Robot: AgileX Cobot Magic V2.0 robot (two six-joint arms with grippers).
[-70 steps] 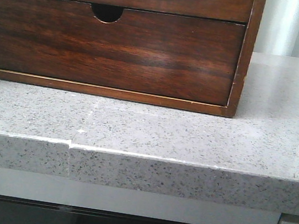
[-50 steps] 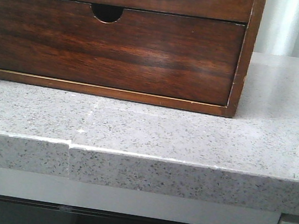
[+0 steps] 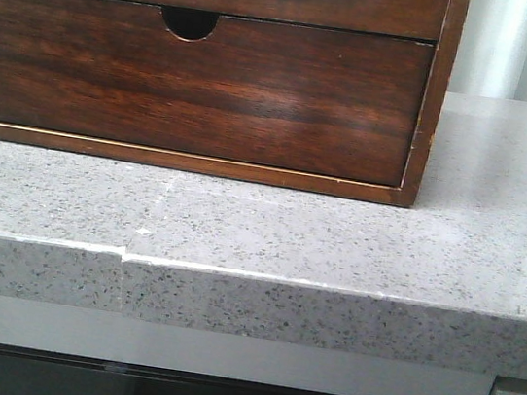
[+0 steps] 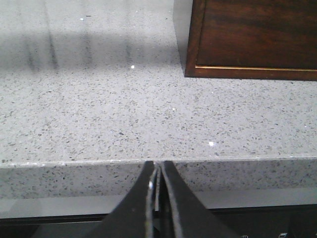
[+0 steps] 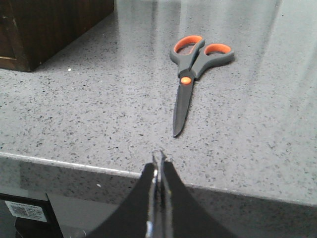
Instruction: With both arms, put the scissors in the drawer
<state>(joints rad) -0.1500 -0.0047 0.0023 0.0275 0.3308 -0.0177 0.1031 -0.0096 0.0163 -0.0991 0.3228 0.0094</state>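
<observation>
Scissors (image 5: 192,69) lie flat on desk (image 5: 99,114), closed blades toward my right tool (image 5: 158,161), handles at 12 o'clock. Both tools together, empty; left tool (image 4: 157,168) likewise.

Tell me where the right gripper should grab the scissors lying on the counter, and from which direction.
Take the scissors at the narrow grey neck by the orange pivot, coming straight down from above. They lie flat and closed on the counter, so the sides offer no purchase. The right gripper, now shut, would probably need to open first.
</observation>
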